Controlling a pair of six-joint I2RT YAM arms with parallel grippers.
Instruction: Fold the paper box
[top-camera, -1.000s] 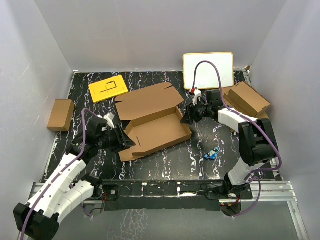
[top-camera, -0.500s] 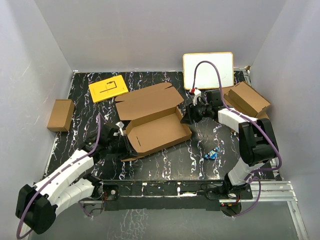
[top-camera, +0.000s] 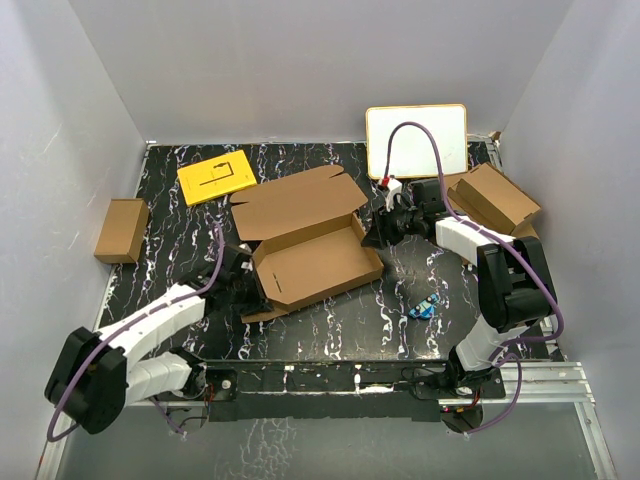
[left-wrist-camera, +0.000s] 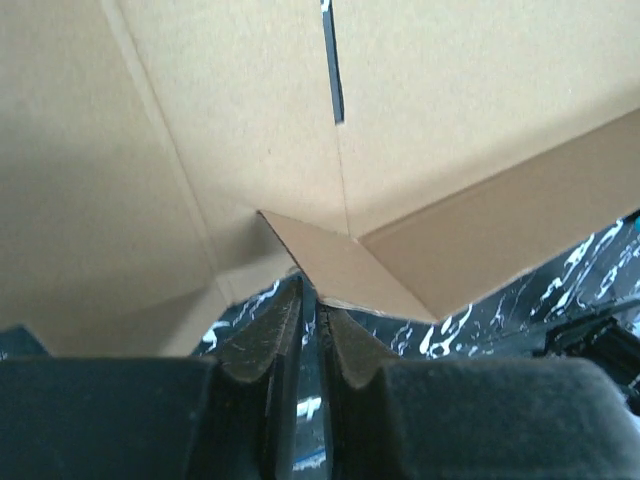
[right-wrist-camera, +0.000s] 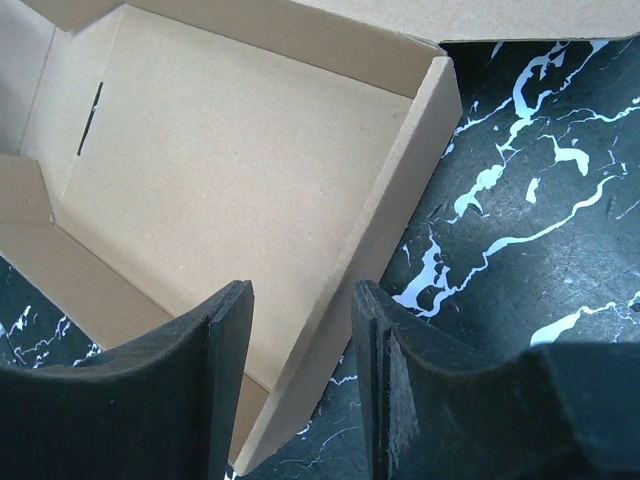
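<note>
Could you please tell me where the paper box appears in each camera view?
Top external: paper box at the table's centre, lid open.
Left wrist: paper box fills the upper frame.
Right wrist: paper box at upper left, tray open.
Shared landmark: the narrow slot cut in its cardboard.

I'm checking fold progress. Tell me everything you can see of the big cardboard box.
The box is plain brown corrugated cardboard, a shallow die-cut mailer, half folded: tray walls raised, lid open toward the far side, a slot near its left end. It lies askew on the black marbled table. Jaws of the left gripper pinch a flap at its near-left corner; open jaws of the right gripper straddle its right end wall.
</note>
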